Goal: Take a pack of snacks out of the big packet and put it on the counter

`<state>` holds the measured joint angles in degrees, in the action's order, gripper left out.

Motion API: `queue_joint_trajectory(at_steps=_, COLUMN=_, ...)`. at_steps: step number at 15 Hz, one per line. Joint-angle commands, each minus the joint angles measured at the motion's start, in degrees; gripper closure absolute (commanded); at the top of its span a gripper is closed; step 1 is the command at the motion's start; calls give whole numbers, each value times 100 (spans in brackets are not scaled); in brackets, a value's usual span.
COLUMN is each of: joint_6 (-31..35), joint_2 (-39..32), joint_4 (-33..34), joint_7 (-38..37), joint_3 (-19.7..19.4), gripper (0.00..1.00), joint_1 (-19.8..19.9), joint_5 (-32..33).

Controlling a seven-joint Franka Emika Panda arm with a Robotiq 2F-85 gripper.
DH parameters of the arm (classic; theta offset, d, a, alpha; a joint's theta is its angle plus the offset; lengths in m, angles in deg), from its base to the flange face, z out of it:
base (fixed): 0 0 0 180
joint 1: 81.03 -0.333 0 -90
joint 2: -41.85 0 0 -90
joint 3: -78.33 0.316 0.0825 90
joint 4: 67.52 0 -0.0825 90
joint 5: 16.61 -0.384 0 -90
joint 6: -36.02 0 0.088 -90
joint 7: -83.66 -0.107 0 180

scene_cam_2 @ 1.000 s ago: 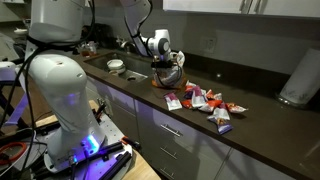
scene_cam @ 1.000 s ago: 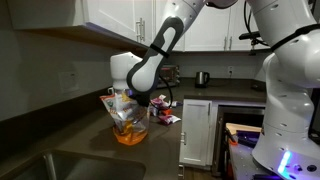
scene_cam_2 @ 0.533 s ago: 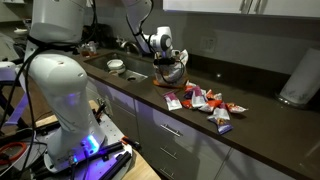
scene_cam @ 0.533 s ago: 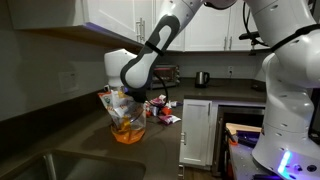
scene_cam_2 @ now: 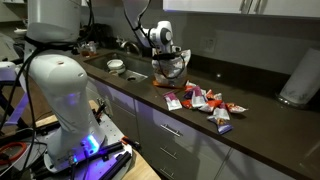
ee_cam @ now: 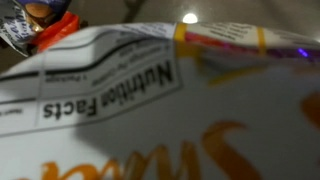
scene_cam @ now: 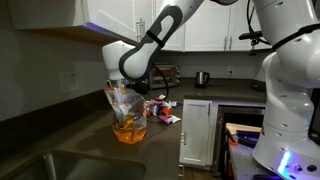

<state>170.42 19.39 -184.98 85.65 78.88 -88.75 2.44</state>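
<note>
The big packet (scene_cam: 126, 112) stands upright on the dark counter (scene_cam: 90, 142), white and red on top with orange contents below; it also shows in the exterior view from the far end as the big packet (scene_cam_2: 173, 70). My gripper (scene_cam: 124, 88) is down at the packet's mouth, its fingers hidden by the plastic and the wrist. The wrist view is filled by a white printed pack surface (ee_cam: 110, 90) with a "Nutrition Facts" panel and orange lettering, very close to the camera. No fingers show there. What the shut jaws hold cannot be made out.
Several small red-and-white packs (scene_cam_2: 207, 101) lie scattered on the counter (scene_cam_2: 265, 118) beside the packet. A steel sink (scene_cam: 55, 165) is set in near the packet. A kettle (scene_cam: 201, 78) stands farther along, and upper cabinets (scene_cam: 100, 20) hang just above the arm.
The arm has lifted a little at the packet's mouth and the gripper has gone from open to shut. The packet's top looks drawn upward.
</note>
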Motion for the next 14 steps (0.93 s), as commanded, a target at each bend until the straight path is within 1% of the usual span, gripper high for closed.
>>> queue_joint_trajectory(at_steps=1, joint_6=-128, joint_2=503, joint_4=-522, joint_7=-69, joint_3=7, gripper=96, joint_1=39, joint_5=25)
queue_joint_trajectory(at_steps=5, joint_6=-408, joint_2=1052, joint_4=-829, joint_7=-59, joint_3=51, gripper=93, joint_1=72, joint_5=-65)
queue_joint_trajectory(at_steps=8, joint_6=-768, joint_2=1505, joint_4=-901, joint_7=-72, joint_3=104, gripper=95, joint_1=58, joint_5=-59)
queue_joint_trajectory(at_steps=10, joint_6=-1089, joint_2=1759, joint_4=-849, joint_7=-36, joint_3=172, gripper=95, joint_1=59, joint_5=-134)
queue_joint_trajectory(at_steps=14, joint_6=-1675, joint_2=2023, joint_4=-538, joint_7=-90, joint_3=308, gripper=94, joint_1=40, joint_5=-127)
